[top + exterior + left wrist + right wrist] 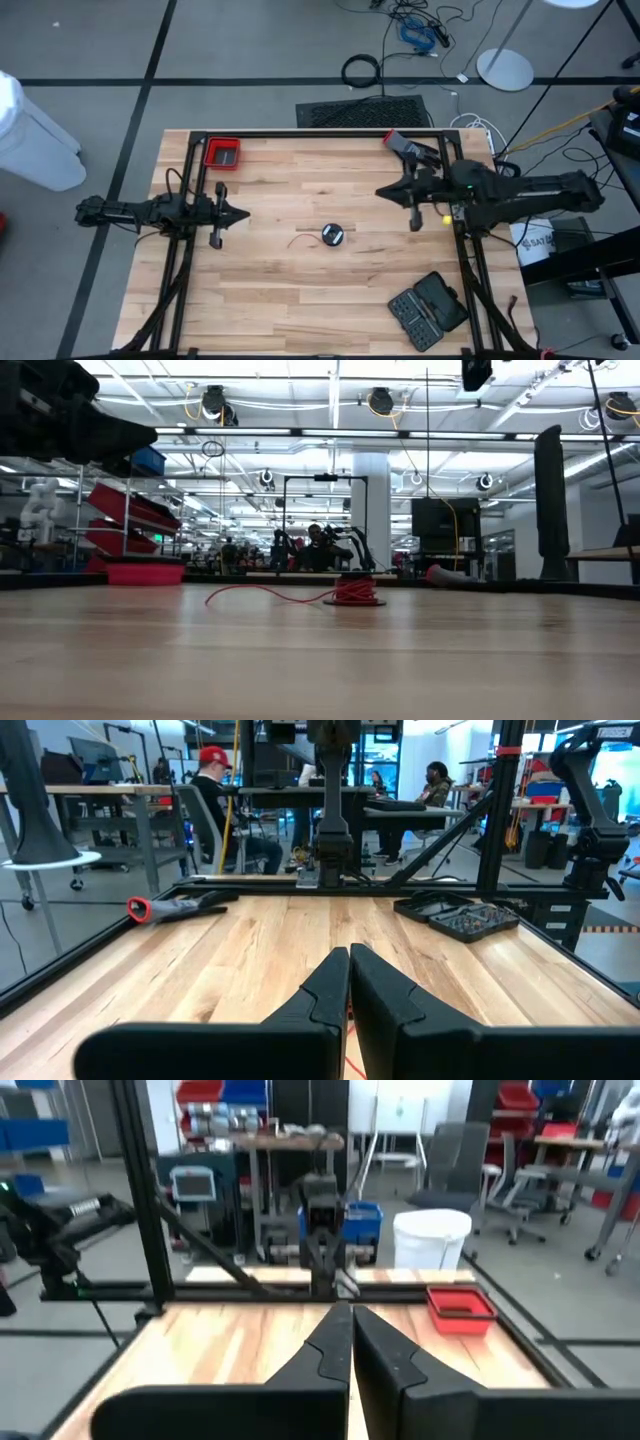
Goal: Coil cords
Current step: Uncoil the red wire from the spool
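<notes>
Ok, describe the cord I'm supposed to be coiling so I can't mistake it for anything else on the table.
Start at the wooden table and go to its middle, between the two arms. There lies a small round black disc with a pale centre, and a thin red cord trails from it toward the left arm. The red tray and black tool case sit off at the corners; nothing else is string-thin.

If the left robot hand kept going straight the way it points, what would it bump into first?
Probably nothing on the table: the shut left gripper points across toward the right gripper. The red cord and black disc seem to lie beside that line.
</notes>
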Tool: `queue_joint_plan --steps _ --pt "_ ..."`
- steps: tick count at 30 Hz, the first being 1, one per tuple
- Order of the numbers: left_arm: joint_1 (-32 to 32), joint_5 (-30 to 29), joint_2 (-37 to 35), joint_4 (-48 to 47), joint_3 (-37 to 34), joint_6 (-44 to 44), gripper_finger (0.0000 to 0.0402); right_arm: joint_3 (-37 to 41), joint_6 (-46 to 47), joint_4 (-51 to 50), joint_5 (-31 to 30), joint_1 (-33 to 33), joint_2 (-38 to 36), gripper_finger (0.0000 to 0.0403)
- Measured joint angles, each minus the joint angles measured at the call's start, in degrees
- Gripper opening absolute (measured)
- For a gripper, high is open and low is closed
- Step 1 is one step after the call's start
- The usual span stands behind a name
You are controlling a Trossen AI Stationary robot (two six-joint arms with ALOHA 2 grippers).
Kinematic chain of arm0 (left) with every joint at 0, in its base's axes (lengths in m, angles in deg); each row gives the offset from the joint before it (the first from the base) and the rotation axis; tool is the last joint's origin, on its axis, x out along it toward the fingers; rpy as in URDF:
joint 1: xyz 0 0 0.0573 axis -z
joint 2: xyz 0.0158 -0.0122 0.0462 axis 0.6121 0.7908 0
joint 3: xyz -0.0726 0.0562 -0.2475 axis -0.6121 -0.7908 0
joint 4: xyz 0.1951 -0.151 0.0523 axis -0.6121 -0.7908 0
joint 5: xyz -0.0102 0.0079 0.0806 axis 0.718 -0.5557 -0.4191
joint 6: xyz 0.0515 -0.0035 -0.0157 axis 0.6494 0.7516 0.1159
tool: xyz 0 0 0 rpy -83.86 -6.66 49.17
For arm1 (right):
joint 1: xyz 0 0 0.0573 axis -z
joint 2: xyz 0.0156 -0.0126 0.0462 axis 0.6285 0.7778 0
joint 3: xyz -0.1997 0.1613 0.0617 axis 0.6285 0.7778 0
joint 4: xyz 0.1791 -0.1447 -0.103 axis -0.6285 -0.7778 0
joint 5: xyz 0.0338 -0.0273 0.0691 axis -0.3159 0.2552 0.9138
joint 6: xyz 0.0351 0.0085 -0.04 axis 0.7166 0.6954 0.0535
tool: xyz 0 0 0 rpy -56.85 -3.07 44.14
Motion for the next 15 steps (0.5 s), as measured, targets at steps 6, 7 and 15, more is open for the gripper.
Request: queue_joint_plan --steps 6,7,15 --pt "0.0 0.0 0.0 0.0 0.0 0.0 0.0020 0.0 0.0 0.2 -2.8 0.0 5.0 0.0000" --pt "0.0 0.0 0.0 0.0 0.0 0.0 0.0020 0.0 0.0 0.1 -2.9 0.0 5.6 0.0000" --pt "0.0 0.0 0.0 4.4 0.0 1.4 0.0020 0.0 -0.4 0.1 -2.9 0.0 10.7 0.0000"
